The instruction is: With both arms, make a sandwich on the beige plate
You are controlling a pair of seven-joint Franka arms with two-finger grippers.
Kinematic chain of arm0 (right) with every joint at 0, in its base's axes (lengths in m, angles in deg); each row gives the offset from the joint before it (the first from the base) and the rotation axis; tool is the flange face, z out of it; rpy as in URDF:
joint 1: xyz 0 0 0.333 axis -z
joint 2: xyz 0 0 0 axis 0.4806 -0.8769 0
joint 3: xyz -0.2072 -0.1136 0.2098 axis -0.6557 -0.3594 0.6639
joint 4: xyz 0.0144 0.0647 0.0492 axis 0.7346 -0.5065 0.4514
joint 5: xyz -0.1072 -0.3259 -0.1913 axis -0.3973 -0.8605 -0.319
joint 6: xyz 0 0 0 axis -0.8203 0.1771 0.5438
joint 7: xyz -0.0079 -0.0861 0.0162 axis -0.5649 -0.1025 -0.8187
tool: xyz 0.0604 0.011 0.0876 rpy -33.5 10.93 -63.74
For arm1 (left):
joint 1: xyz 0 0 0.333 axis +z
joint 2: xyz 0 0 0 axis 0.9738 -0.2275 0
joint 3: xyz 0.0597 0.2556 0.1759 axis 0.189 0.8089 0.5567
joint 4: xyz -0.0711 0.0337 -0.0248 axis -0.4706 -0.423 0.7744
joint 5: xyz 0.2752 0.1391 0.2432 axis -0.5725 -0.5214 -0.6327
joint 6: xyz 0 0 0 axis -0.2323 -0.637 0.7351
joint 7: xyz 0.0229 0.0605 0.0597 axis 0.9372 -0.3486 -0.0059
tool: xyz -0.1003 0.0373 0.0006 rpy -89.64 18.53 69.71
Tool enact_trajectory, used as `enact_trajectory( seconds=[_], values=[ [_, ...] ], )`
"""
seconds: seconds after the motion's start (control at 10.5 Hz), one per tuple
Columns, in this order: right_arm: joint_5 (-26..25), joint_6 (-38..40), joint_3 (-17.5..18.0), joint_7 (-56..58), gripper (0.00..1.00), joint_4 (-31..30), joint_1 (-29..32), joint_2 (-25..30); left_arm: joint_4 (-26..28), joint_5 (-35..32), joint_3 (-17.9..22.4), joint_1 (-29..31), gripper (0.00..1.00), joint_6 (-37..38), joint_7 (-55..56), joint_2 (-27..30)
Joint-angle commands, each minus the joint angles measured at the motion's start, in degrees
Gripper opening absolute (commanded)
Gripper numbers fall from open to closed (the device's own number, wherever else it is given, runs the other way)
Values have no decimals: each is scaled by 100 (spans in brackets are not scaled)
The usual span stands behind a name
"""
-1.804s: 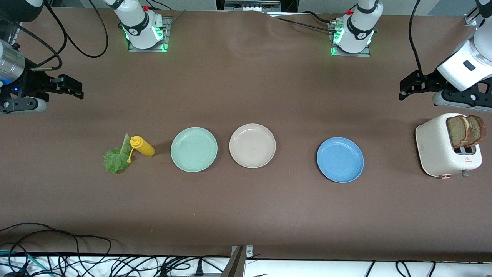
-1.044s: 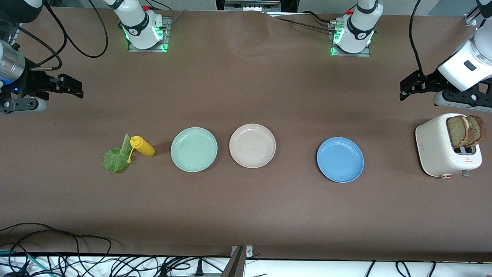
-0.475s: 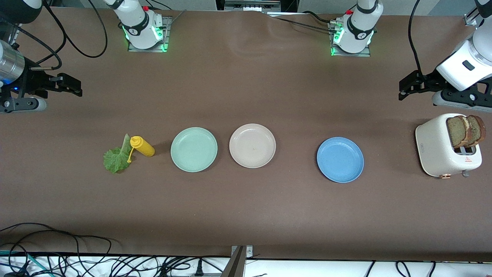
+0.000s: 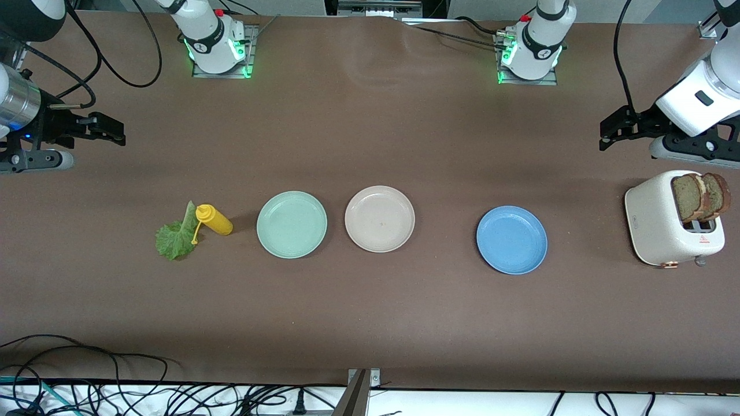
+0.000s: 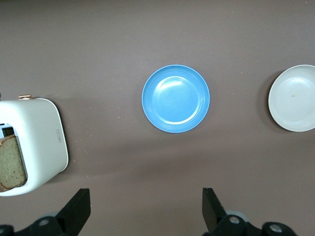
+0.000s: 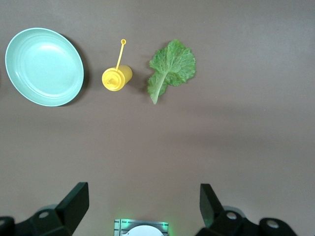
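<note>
The beige plate lies bare in the middle of the table; its edge shows in the left wrist view. Two brown toast slices stand in a white toaster at the left arm's end; one slice shows in the left wrist view. The green lettuce leaf lies at the right arm's end, also in the right wrist view. My left gripper is open and empty, high over the table by the toaster. My right gripper is open and empty, high over the right arm's end.
A yellow squeeze bottle lies beside the lettuce. A mint-green plate sits between the bottle and the beige plate. A blue plate sits between the beige plate and the toaster. Cables lie along the table's near edge.
Both arms have barely shifted; the right gripper has drifted slightly. Nothing on the table has moved.
</note>
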State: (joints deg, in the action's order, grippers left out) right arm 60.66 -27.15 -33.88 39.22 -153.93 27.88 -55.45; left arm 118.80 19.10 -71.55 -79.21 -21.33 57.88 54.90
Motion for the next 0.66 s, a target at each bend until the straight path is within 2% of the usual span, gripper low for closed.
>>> enact_trajectory(
  seconds=[0.0, 0.38, 0.57],
  values=[
    [-37, 74, 0, 96, 100, -26, 6, 37, -98, 175, -12, 25, 100, 113, 44, -4],
    [-37, 92, 0, 96, 100, -26, 15, 72, -107, 175, -12, 25, 100, 113, 35, -4],
    [-11, -144, -26, 69, 100, -61, 23, 133, -107, 175, -12, 16, 100, 113, 44, -4]
  ],
)
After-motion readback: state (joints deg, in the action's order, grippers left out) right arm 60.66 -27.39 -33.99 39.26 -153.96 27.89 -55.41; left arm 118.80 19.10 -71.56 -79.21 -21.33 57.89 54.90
